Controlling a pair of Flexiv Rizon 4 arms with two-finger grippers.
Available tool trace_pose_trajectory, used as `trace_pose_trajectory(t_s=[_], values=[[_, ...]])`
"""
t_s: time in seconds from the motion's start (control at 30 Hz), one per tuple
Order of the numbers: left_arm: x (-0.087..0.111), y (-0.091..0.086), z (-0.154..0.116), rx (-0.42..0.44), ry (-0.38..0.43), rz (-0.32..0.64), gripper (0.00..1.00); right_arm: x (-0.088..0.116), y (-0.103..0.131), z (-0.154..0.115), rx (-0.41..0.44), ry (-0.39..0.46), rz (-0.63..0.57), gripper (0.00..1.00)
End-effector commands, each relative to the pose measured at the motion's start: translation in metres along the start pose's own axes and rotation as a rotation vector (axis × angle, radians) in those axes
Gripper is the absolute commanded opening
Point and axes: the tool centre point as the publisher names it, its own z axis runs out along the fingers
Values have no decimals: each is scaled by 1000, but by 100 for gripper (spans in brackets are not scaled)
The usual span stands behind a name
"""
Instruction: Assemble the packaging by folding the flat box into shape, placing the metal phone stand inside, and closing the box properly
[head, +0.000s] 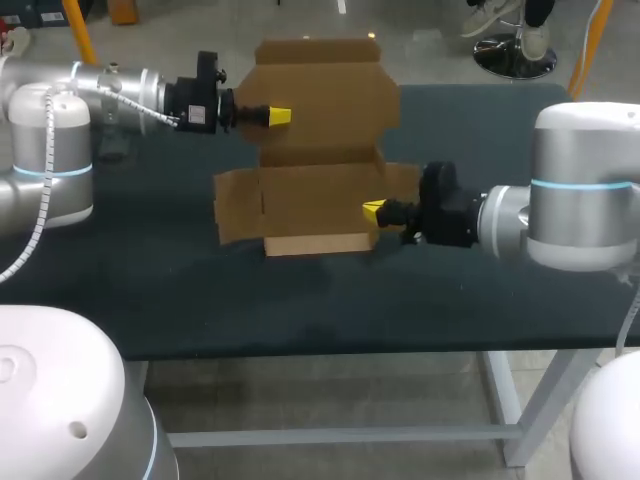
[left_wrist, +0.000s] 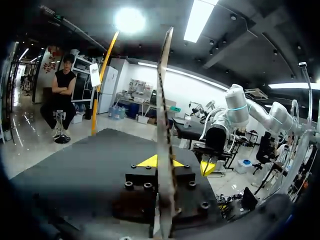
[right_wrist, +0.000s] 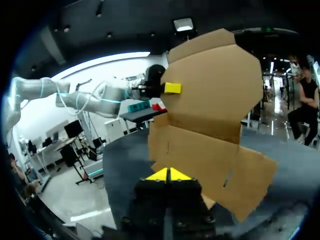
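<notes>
Head view puts the half-folded cardboard box (head: 320, 200) in the middle of the dark table (head: 180, 290). Its low front wall (head: 318, 243) stands nearest, the open tray lies behind that, and a loose side flap (head: 238, 205) splays out to the left.

At the tray's right end, just behind the front wall, the right gripper (head: 373, 208) comes in low from the right. In the right wrist view its yellow tips lie together at the cardboard, so I judge the jaws most likely pinched on thin board, with the box right in front of them.

Further back the lid panel (head: 325, 95) rises upright from the far edge of the tray. The left gripper (head: 281, 116) meets its left edge from the left. The left wrist view shows the board edge-on with a yellow tip on either side, so those jaws are pinched narrow on the lid.

The metal phone stand shows in none of the views.

The cardboard looks light and thin. It should be stiff across a panel but ready to hinge at the creases, and the whole box is likely to slide on the cloth if pushed from one side only. A pinch close to an edge, as on the lid, seems the sound hold. Flaps would best be pressed near their fold lines while the other arm steadies the tray, since a hard squeeze mid-panel could dent it.
</notes>
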Motion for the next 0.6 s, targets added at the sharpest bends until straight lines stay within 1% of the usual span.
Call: trace_pose_trajectory(t_s=[0.03, 0.23, 0.4, 0.6], values=[[-5, 4, 1, 13, 13, 0, 0, 1, -12, 27, -12, -30, -25, 0], [-9, 5, 3, 12, 11, -6, 0, 2, -28, 54, -22, -88, -40, 0], [-13, 7, 2, 15, 8, -12, 0, 1, -37, 67, -34, -90, -32, 0], [-15, 8, 1, 15, 7, -17, 0, 1, -44, 82, -38, -113, -40, 0]])
